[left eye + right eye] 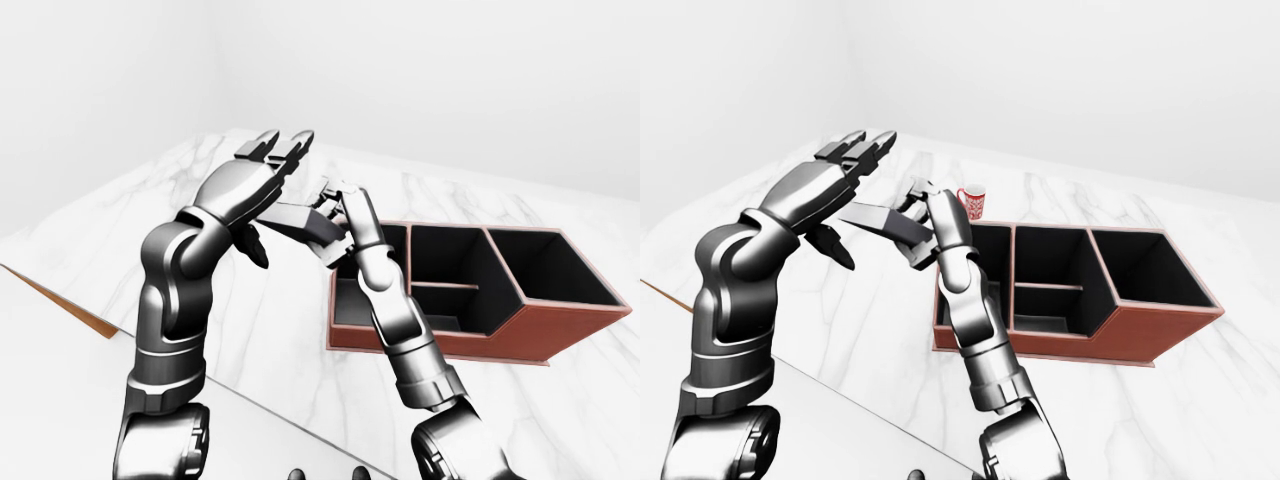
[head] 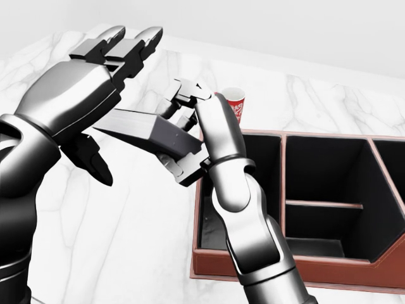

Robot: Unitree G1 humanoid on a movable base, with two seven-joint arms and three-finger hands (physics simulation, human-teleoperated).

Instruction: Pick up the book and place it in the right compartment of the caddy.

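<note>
A dark grey book (image 2: 149, 134) hangs in the air over the marble table, left of the caddy, tilted down to the right. My right hand (image 2: 183, 130) is shut on its right end, fingers over the top and thumb underneath. Just left of the book, my left hand (image 2: 114, 95) is open, with its fingers stretched upward and its palm against the book's upper left side. The brown caddy (image 2: 285, 269) with black compartments lies at the lower right of the head view. Its right compartment (image 1: 1145, 270) shows best in the right-eye view.
A red-and-white cup (image 2: 235, 102) stands on the marble table (image 2: 126, 240) just above the caddy's left corner. The table's near edge with a brown rim (image 1: 70, 305) runs across the lower left of the left-eye view. A white wall rises behind the table.
</note>
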